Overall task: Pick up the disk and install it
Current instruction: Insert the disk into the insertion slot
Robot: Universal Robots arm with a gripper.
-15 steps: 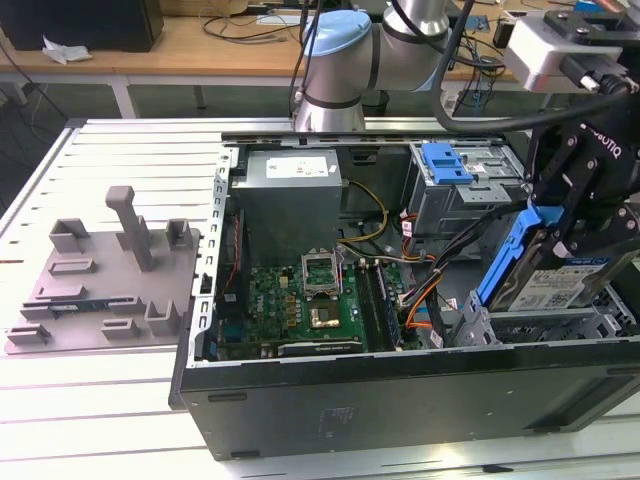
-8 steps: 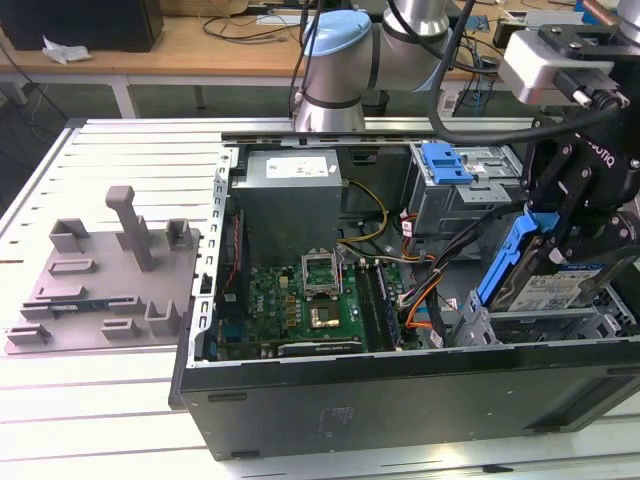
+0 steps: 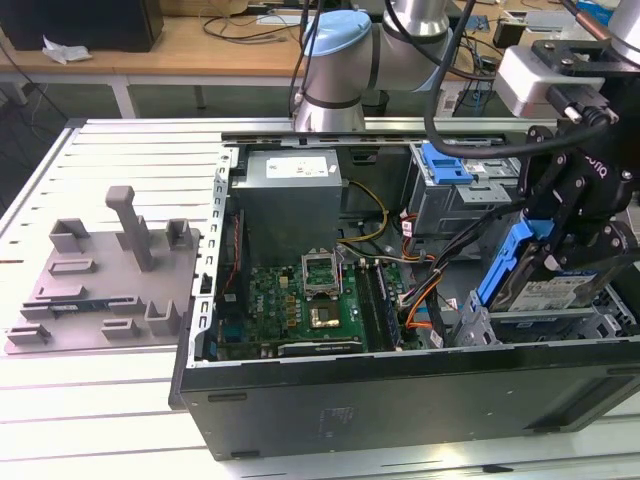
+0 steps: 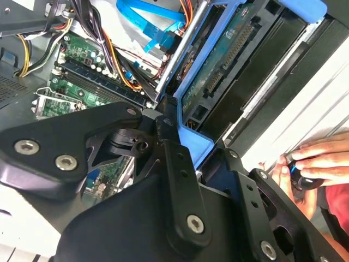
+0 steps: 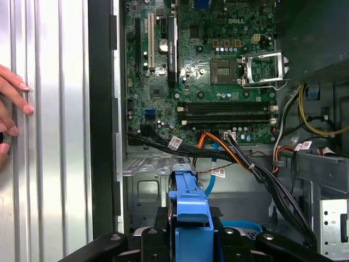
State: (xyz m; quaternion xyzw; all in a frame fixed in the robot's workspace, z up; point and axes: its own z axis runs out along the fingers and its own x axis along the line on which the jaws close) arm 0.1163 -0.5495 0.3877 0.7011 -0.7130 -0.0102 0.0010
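Above the open case (image 3: 400, 405), my end effector (image 3: 572, 248) letting go of the tilted disk (image 3: 556, 292), a hand (image 4: 319, 158) on the table (image 3: 100, 410)

The silver, blue-framed disk (image 3: 550, 293) stands steeply tilted, label showing, at the exterior view's right.

Not much legible here tbh. The white sticker (image 3: 292, 168) on the power supply (image 3: 290, 215), upper middle of the exterior view, is just tiny print. Same for the blue-and-white label (image 3: 560, 293) on the disk (image 3: 540, 285), at that view's right. In the first wrist view, the white tags (image 5: 175, 143) on the cables (image 5: 256, 169) are too small to make out, and the motherboard (image 5: 158, 93) has a small white logo (image 5: 235, 21).
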